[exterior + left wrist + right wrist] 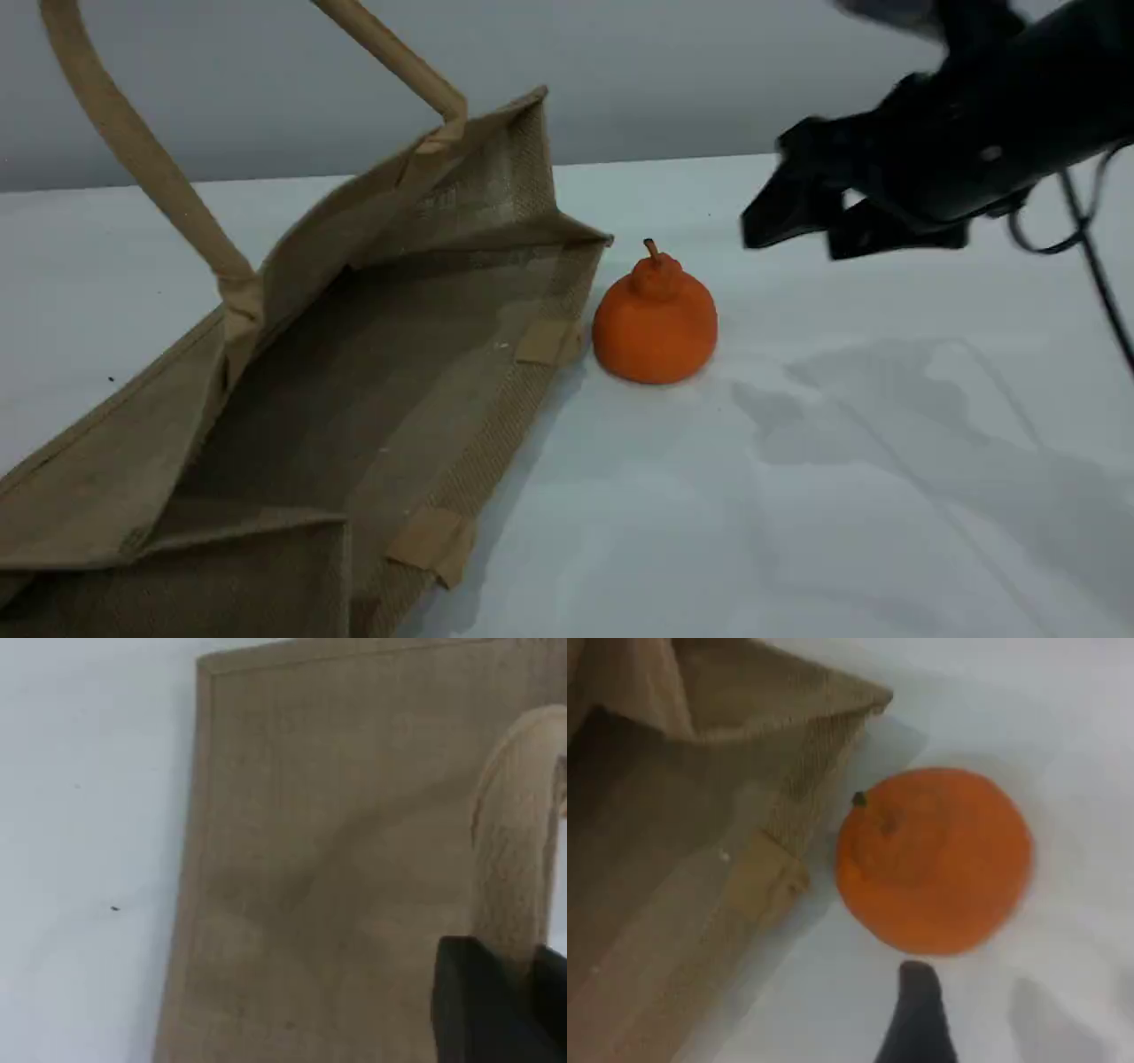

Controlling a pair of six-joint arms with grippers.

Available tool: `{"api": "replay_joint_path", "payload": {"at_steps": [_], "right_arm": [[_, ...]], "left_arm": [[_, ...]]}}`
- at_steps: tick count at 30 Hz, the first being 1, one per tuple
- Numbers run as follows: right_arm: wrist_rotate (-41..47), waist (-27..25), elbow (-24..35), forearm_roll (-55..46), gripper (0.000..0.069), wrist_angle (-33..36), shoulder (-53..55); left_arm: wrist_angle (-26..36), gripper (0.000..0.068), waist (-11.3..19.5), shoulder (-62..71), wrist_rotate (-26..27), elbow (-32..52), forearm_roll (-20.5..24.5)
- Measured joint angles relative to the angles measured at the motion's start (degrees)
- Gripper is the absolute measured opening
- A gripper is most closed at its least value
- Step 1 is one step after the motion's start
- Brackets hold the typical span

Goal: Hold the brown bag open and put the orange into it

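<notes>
The orange (pixel 655 323) stands on the table (pixel 797 496), just beside the brown bag (pixel 337 381) mouth. It looks firm, light and round, so grip across its widest part. Right gripper (pixel 811 226) jaws stand apart above it; left gripper (pixel 496 1005) is clamped on a beige handle (pixel 514 850).

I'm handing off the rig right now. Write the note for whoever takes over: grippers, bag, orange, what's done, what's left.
Left gripper: shut on the handle of the brown bag, lifting it so the mouth gapes toward the orange.
Right gripper: open, empty, in the air above and right of the orange.
Orange: upright on the table, just outside the bag's mouth.
Done: bag held open.
Left: grasp the orange and put it in the bag.
</notes>
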Motion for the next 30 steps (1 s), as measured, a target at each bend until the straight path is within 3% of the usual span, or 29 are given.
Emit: {"api": "replay_joint_path", "payload": {"at_steps": [10,30], "right_arm": [[0.12,5.34,-9.58,0.0,0.0479,-2.74,7.44],[-0.86,5.85,-17.71,-0.04,0.0464,-1.84,18.26]], "left_arm": [[-0.03,0.0091,0.0,0.04,-0.78,0.0,1.3],[-0.05,0.0091,0.0,0.06,-1.2,-0.04,1.07]]}}
